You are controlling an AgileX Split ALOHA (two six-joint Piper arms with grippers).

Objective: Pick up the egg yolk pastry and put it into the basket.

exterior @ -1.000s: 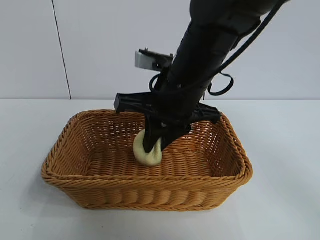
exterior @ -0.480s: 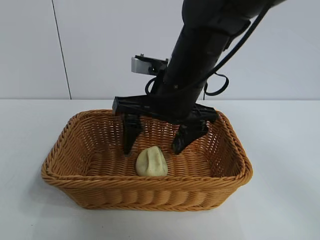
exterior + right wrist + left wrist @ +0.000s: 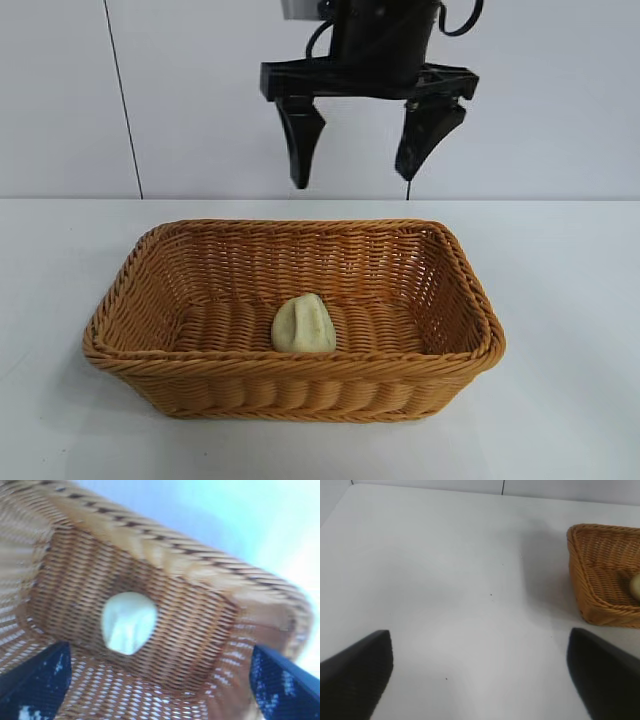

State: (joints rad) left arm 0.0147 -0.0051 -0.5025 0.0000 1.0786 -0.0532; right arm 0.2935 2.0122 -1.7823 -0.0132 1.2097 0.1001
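The egg yolk pastry, a pale cream-yellow lump, lies on the floor of the orange-tan wicker basket, near its front wall. My right gripper hangs open and empty well above the basket's back rim. In the right wrist view the pastry lies free on the basket floor, between and beyond the open gripper. My left gripper is open and empty over bare table, off to the side of the basket. A sliver of the pastry shows there.
The basket stands on a white table before a white wall with a dark vertical seam. The left arm is outside the exterior view.
The right gripper opened and let go of the pastry on the basket floor, then rose straight up out of the basket. The pastry has stayed where it settled.
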